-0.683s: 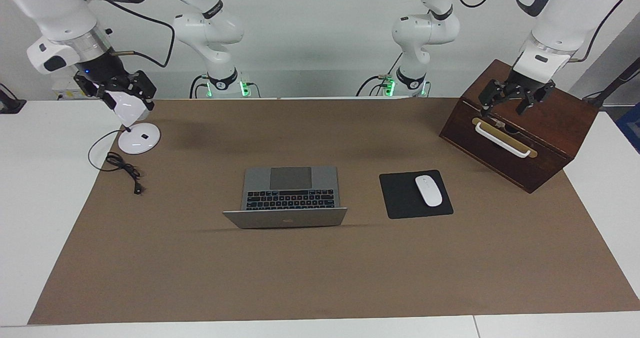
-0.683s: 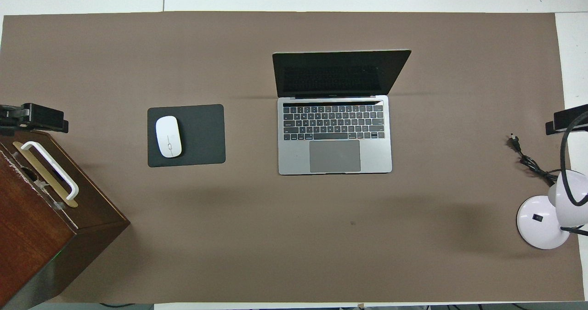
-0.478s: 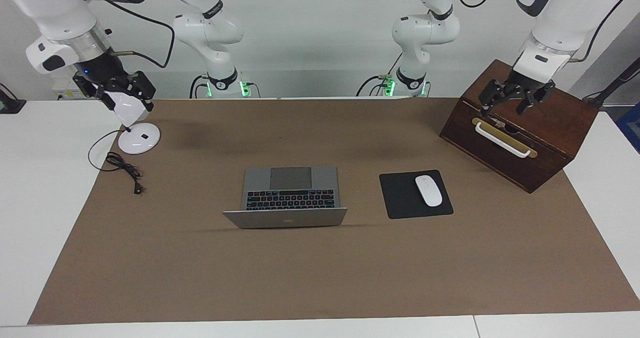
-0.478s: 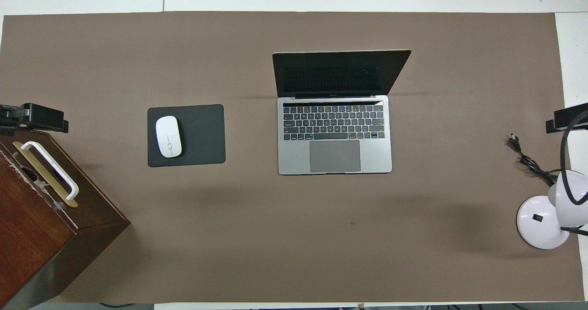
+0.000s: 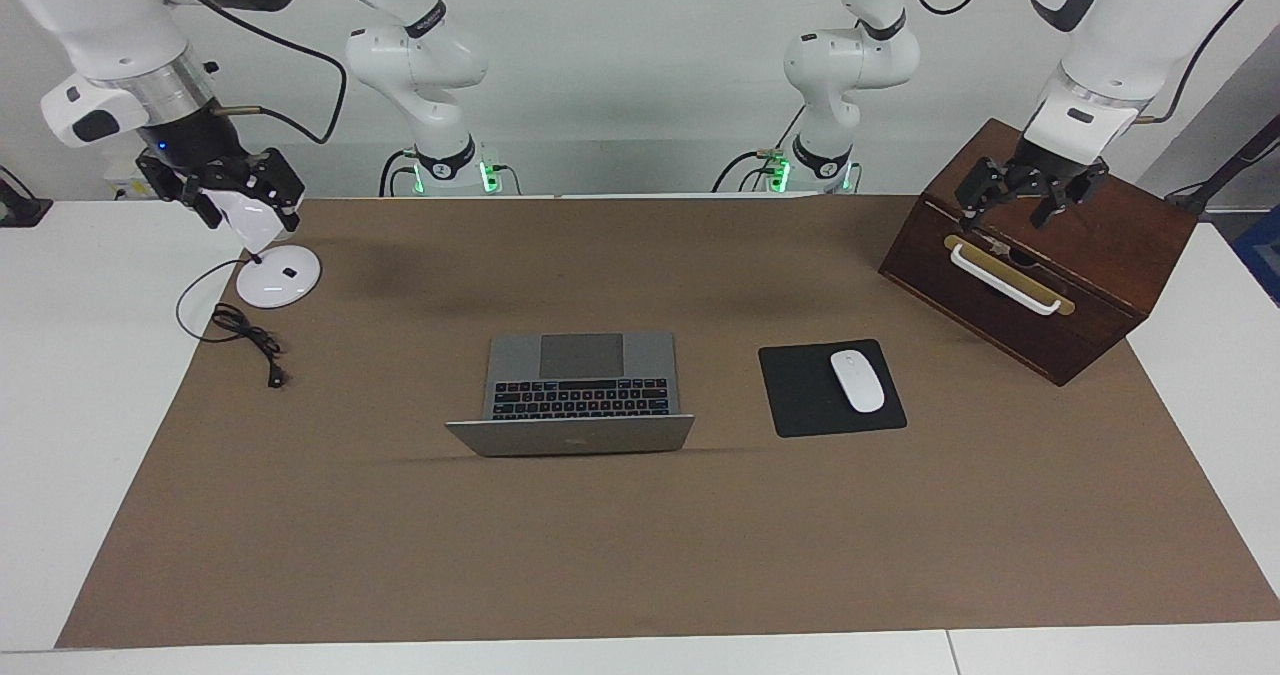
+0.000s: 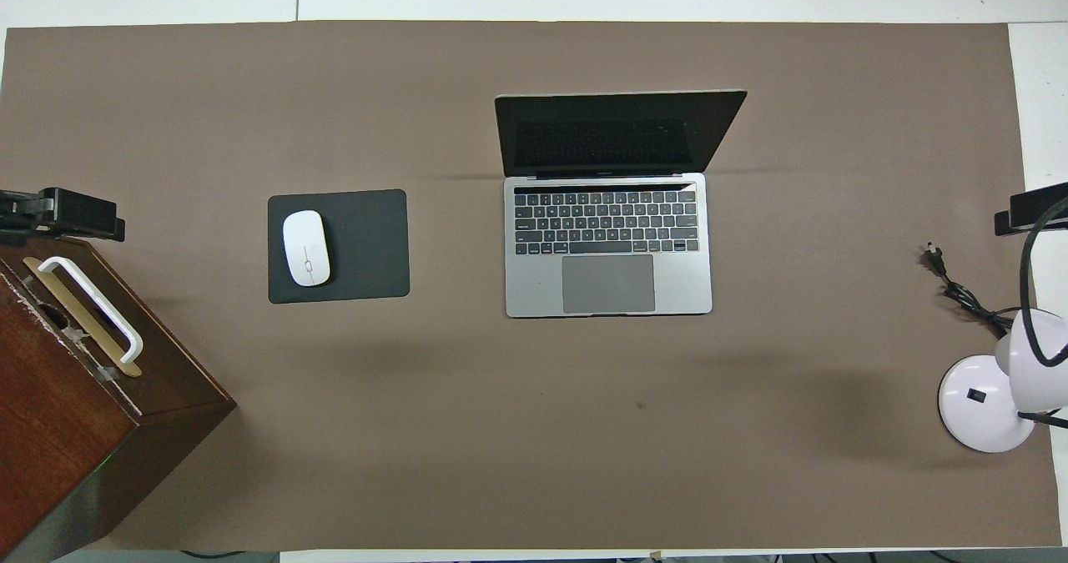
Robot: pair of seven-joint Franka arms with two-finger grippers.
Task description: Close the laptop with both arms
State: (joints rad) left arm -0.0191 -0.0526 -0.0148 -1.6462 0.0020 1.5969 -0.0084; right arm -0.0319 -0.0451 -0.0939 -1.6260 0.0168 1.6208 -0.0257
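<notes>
The silver-grey laptop [image 5: 580,395] stands open in the middle of the brown mat, keyboard toward the robots and lid [image 5: 570,437] tilted away from them. The overhead view shows its dark screen [image 6: 617,133] and grey trackpad [image 6: 607,284]. My left gripper [image 5: 1010,215] hangs open over the wooden box at the left arm's end of the table, with only its tip [image 6: 62,213] in the overhead view. My right gripper [image 5: 245,205] hangs open at the white lamp's head, at the right arm's end. Both are well clear of the laptop and hold nothing.
A black mouse pad [image 5: 800,400] with a white mouse [image 5: 857,380] lies beside the laptop toward the left arm's end. The dark wooden box [image 5: 1100,255] has a white handle [image 5: 1003,278]. A white desk lamp [image 5: 278,277] and its black cable [image 5: 245,333] sit at the right arm's end.
The right gripper has drifted slightly, staying at the same height. The left gripper has stayed still. The laptop has not moved.
</notes>
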